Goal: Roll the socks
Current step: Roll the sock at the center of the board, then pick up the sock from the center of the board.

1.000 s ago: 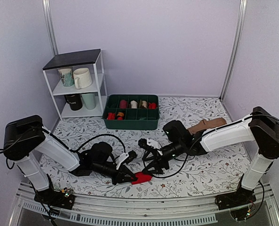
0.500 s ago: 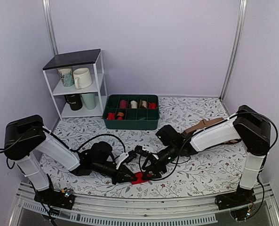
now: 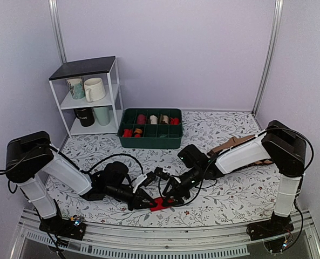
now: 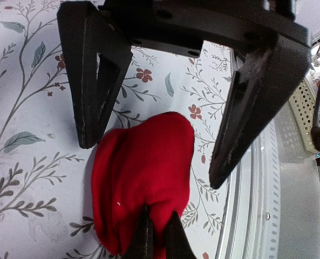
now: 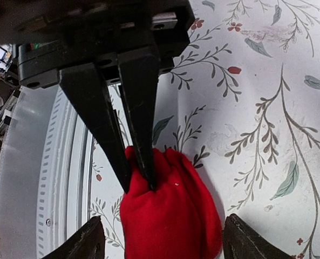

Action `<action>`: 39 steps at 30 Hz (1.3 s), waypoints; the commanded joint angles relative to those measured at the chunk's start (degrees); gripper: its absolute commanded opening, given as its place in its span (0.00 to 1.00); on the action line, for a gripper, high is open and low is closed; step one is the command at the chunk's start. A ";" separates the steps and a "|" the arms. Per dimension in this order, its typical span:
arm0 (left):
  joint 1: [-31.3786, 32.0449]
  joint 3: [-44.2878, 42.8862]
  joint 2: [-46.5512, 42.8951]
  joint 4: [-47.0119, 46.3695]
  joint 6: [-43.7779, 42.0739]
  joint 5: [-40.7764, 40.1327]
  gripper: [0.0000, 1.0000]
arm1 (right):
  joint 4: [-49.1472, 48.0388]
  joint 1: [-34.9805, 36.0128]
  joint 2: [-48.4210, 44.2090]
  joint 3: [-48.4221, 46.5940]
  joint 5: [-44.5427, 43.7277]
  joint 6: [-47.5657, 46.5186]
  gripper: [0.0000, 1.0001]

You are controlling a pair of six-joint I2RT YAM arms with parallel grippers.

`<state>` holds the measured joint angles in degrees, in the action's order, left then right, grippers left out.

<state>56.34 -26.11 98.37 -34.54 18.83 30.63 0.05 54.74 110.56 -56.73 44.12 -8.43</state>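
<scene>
The socks point(image 3: 161, 203) are a compact bright red roll lying on the floral table near its front edge. My left gripper point(image 3: 149, 204) is shut on the roll's end, its two thin fingertips point(image 4: 149, 237) pinching a fold of the red fabric point(image 4: 143, 172). Facing it, my right gripper point(image 3: 171, 195) is open, and its fingers point(image 4: 95, 108) stand either side of the roll without pressing it. In the right wrist view the roll point(image 5: 173, 216) sits between my right gripper's point(image 5: 165, 240) spread tips, with the left fingers point(image 5: 138, 124) biting its far end.
A green compartment tray point(image 3: 149, 144) holding rolled socks stands at the back. Left of it is a white shelf point(image 3: 89, 97) with mugs. A tan sock point(image 3: 232, 143) lies behind the right arm. The metal rail point(image 4: 267, 205) runs close beside the roll.
The right arm has come down toward the red roll, so its open fingers now straddle it. The left gripper has kept its pinch and place.
</scene>
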 commanded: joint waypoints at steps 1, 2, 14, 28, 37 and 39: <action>0.22 2.26 3.79 14.37 -1.34 -2.83 0.00 | 3.24 2.93 3.43 -0.21 -1.12 1.94 0.75; 0.26 2.29 3.77 14.34 -1.34 -2.85 0.00 | 2.98 3.19 3.30 0.20 -1.14 2.36 0.75; 0.24 2.29 3.83 14.40 -1.34 -2.75 0.00 | -6.29 3.10 -8.57 5.05 -14.87 9.74 0.77; 0.22 2.42 3.66 14.24 -1.15 -2.64 0.00 | -11.57 1.80 -10.57 7.48 -11.31 22.22 0.90; 0.21 2.03 4.07 14.68 -1.34 -2.51 0.00 | -15.00 1.78 -7.65 9.73 -7.29 25.02 0.91; 0.18 2.03 4.03 14.68 -1.34 -2.51 0.00 | -16.60 1.80 -6.29 10.39 -7.32 25.65 0.90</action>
<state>56.25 -26.30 98.45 -34.17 18.02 31.09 -12.67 56.84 100.75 -47.64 35.24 15.55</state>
